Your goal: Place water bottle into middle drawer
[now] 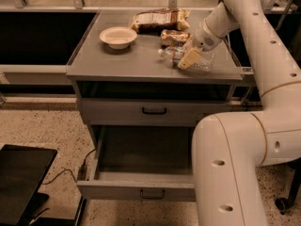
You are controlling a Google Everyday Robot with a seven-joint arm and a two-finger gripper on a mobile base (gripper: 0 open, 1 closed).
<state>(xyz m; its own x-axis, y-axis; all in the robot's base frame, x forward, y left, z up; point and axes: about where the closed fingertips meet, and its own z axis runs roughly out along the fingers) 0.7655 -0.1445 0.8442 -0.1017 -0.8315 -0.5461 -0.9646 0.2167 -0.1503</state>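
Note:
The water bottle lies on its side on the grey cabinet top, right of centre, with its cap pointing left. My gripper reaches down from the upper right and sits right at the bottle's body, its tan tip in front of the clear plastic. The bottle's middle is hidden behind the gripper. The middle drawer is pulled open below, with a dark interior and nothing visible in it, and a small loop handle on its front.
A white bowl stands on the top at the left. Two brown snack bags lie behind the bottle. The shallower upper drawer is closed. My arm's white body fills the right foreground. A black object sits on the floor at the left.

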